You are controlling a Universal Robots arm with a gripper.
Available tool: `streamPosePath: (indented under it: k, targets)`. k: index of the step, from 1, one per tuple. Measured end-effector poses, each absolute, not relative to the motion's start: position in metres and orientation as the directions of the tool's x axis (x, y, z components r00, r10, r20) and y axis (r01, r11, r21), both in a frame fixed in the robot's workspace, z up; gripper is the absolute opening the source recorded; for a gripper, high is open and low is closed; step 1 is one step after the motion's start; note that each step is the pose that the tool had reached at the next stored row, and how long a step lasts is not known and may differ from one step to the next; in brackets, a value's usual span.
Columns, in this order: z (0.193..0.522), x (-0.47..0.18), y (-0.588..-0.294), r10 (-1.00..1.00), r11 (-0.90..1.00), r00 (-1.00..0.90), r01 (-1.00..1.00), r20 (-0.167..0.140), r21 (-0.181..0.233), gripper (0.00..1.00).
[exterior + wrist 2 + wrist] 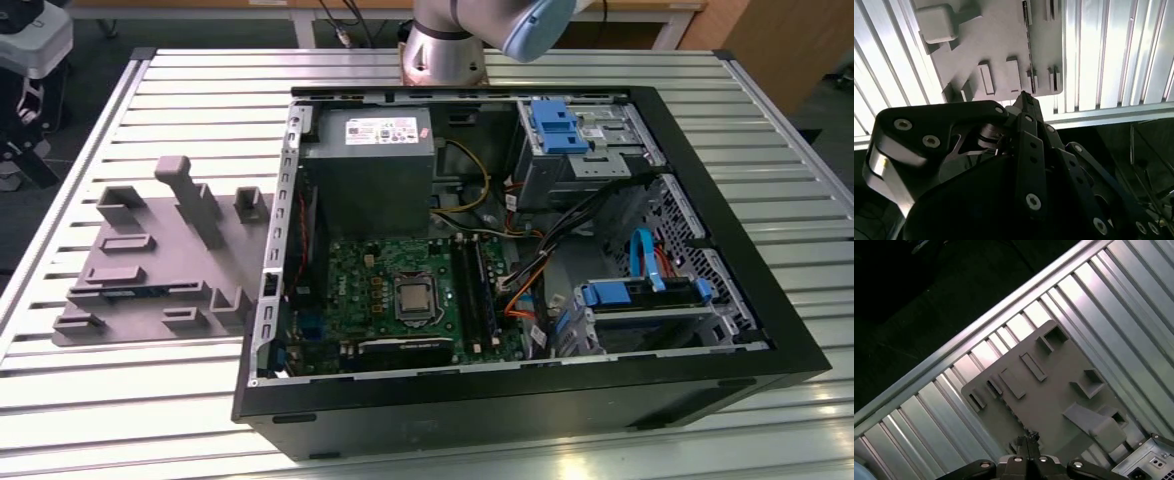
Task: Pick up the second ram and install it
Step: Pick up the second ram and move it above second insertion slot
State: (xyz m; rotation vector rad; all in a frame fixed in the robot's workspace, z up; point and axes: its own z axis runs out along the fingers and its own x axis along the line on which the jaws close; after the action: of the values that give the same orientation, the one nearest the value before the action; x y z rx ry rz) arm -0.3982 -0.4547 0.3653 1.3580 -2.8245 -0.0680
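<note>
Grey moulded plastic at the exterior view's left: the holder tray [160, 250], flat on the slatted metal table [160, 400]. In its near part, a thin blue-green strip, taken to be the second ram [140, 292], lying in a groove of the tray, not yet lifted. Further toward the exterior view's right, the open computer case [534, 400], with the green motherboard [347, 290] on its floor and the long black memory slots [470, 290] just beside the processor [416, 297]. Cannot tell from here whether any slot already carries a stick. By judgement, then: pick-up not begun, carrying and seating in a slot all left to do.

Now the tool. In both wrist views, the gripper [1027, 439] high over the tray, well apart from it and from the case. Fingertips [1026, 107] pressed together, with nothing pinched between them and nothing touched. Nearest thing below: the tray's edge on the side away from the case, with the ram's groove close by, though too thin to be sure of in the wrist views.
</note>
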Motion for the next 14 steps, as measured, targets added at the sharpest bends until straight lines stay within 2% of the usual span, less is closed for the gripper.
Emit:
streamPosePath:
  k: [14]
  targets:
    - [0.3642, -0.3982, -0.4549, -0.880, 0.474, -0.475, -0.879, -0.013, 0.042, 0.11]
